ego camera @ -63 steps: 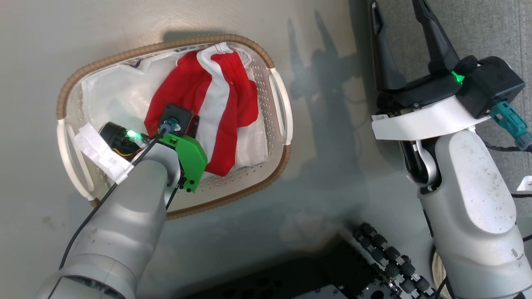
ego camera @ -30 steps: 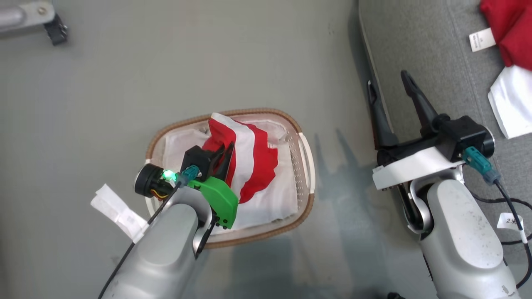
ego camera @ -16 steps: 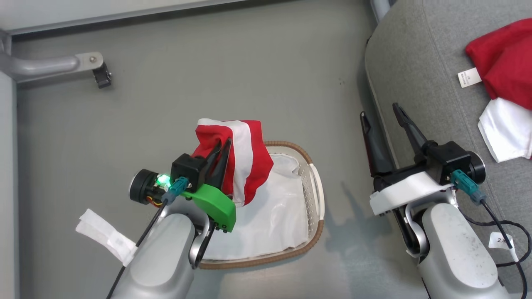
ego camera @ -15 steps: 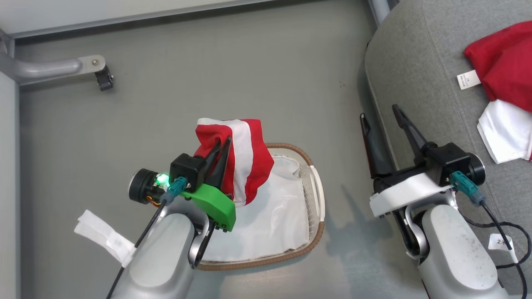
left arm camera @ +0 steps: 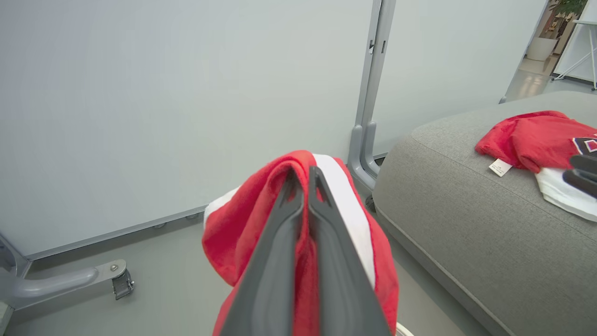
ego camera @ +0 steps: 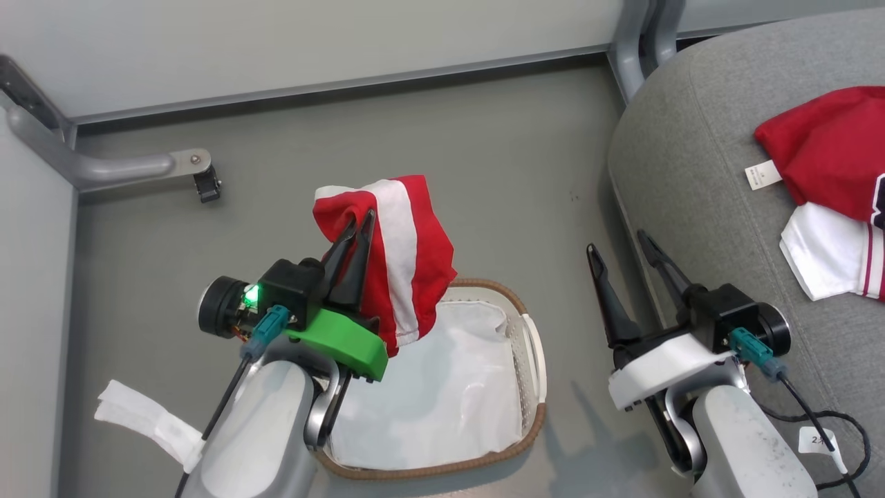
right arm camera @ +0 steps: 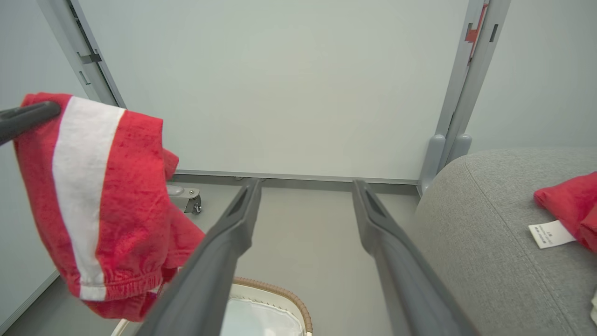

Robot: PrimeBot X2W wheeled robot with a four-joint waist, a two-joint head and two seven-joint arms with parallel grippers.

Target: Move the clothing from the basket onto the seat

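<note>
Red striped garment hangs pinched in the left hand above the basket; right hand spread wide

My left gripper hangs above the far left side of the basket, with a garment pinched between its fingers and draped off them, clear of the basket. The liner sheet lies inside the basket. The basket stands on the floor, left of the seat and apart from it. My right gripper sits between basket and seat, fingers spread, just beside the seat's near edge. More clothing lies on the seat, toward its right. A wall panel stands behind it all.
</note>
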